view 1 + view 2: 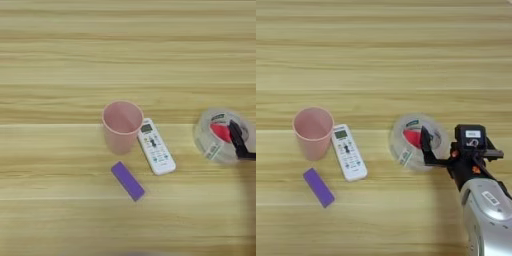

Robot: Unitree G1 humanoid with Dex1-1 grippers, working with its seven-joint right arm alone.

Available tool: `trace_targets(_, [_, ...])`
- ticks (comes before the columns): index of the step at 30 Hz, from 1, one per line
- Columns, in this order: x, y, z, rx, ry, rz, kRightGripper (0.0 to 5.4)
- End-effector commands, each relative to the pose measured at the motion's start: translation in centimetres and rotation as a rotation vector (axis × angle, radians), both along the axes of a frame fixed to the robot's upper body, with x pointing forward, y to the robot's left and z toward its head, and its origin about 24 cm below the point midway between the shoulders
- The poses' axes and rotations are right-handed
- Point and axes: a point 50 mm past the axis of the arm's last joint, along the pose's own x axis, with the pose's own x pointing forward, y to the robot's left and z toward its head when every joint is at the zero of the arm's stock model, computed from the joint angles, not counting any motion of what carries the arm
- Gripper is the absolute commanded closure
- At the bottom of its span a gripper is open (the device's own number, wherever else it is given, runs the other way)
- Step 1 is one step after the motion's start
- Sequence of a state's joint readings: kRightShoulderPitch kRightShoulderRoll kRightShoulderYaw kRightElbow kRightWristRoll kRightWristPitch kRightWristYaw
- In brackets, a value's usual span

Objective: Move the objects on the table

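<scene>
The tabletop (381, 50) is light wood, grain and plank lines run left-right across the view. The right arm (488, 210), silver forearm, comes in from bottom right and reaches toward upper left, w/ the tool (425, 142) at the tape roll. One black finger (426, 145) lies over the roll's hole, tip pointing away from the robot; the 2nd finger I cannot make out, so if the tool is apart, together or clamped on the roll I cannot tell. The pink cup (312, 131) stands upright, opening up, at left-centre of the tabletop. Just right of it, about touching its side, is the white remote (348, 152): flat, long axis runs from far-left to near-right, screen end at the far side next to the cup rim, button end toward the robot. The tape roll (413, 140) lies flat, hole facing up, red core visible inside, well apart to the right of the remote. The purple block (319, 187) is the smallest, lies flat in front of the cup, near it but apart; long axis approx. parallel to the remote, far-left to near-right.
</scene>
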State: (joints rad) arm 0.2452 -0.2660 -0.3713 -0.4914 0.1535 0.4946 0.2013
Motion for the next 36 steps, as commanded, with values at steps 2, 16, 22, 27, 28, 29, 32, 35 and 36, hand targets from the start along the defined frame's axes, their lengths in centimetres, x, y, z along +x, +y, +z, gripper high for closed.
trace_targets(2, [1.0,-1.5,1.6,-0.039,-0.076,-0.056,0.02])
trace_targets(16, [1.5,-3.4,-1.1,0.118,0.069,-0.132,0.02])
trace_targets(22, [1.4,-3.6,-1.7,0.135,0.11,-0.141,0.02])
trace_targets(27, [1.0,-4.3,-2.1,0.085,0.148,-0.177,0.02])
trace_targets(28, [0.9,-4.5,-2.1,0.077,0.152,-0.185,0.02])
trace_targets(29, [0.7,-4.7,-2.1,0.071,0.156,-0.191,0.02])
trace_targets(32, [0.3,-5.2,-1.9,0.063,0.155,-0.203,0.02])
trace_targets(35, [0.2,-5.6,-1.6,0.055,0.149,-0.21,0.02])
trace_targets(36, [0.2,-5.7,-1.5,0.052,0.149,-0.211,0.02])
